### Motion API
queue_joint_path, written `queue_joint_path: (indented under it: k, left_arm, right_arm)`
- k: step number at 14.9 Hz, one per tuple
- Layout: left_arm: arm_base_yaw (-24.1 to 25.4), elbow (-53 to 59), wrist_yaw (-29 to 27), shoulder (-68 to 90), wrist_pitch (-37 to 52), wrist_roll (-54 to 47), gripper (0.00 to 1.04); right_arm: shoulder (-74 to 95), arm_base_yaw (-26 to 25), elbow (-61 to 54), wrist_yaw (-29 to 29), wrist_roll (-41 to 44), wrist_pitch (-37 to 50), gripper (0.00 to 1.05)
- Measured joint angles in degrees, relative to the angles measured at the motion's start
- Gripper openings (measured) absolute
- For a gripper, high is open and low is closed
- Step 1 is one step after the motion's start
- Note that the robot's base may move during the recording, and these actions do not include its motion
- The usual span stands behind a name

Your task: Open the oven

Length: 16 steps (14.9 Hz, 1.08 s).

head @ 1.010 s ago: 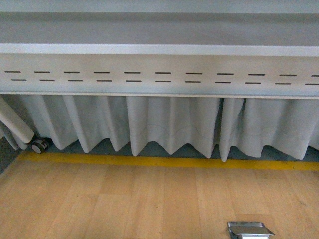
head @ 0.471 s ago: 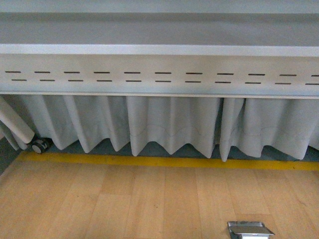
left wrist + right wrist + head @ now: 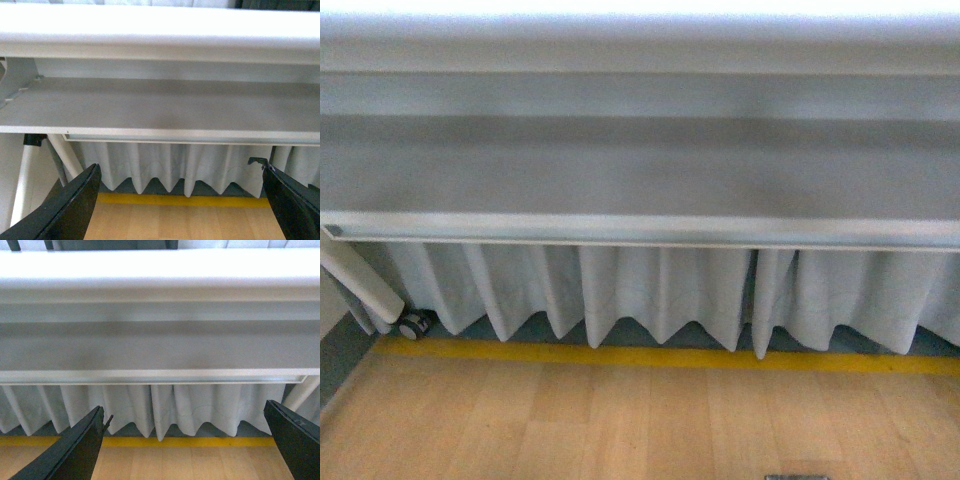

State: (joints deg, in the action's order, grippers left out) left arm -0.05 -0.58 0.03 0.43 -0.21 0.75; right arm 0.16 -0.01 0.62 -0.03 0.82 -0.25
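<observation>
The oven is out of view in all three views. In the left wrist view my left gripper (image 3: pixel 180 172) is open, its dark fingers (image 3: pixel 75 200) spread wide with only floor and curtain between them. The right gripper (image 3: pixel 184 407) is open too, with its dark fingers (image 3: pixel 80 445) far apart and nothing held. Both wrist views face the underside of a grey metal table frame (image 3: pixel 160 107). Neither arm shows in the front view.
A grey metal beam (image 3: pixel 640 180) spans the front view, blurred. Below it hangs a pleated white curtain (image 3: pixel 660 290), then a yellow floor line (image 3: pixel 650 357) and light wooden floor (image 3: pixel 620 420). A caster wheel (image 3: pixel 414 325) and slanted white leg (image 3: pixel 360 275) are at left.
The front view has shifted: the beam now sits lower and larger in the picture, the slotted panel is gone from sight, and the metal floor plate has slid almost off the bottom edge.
</observation>
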Motion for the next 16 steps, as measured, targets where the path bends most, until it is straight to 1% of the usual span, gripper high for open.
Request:
queue_joint_path:
  k: [16]
  left_arm:
    - [0.0, 0.0, -0.02, 0.0, -0.02, -0.17, 0.98]
  right_arm:
    - [0.0, 0.0, 0.0, 0.02, 0.02, 0.07, 0.98]
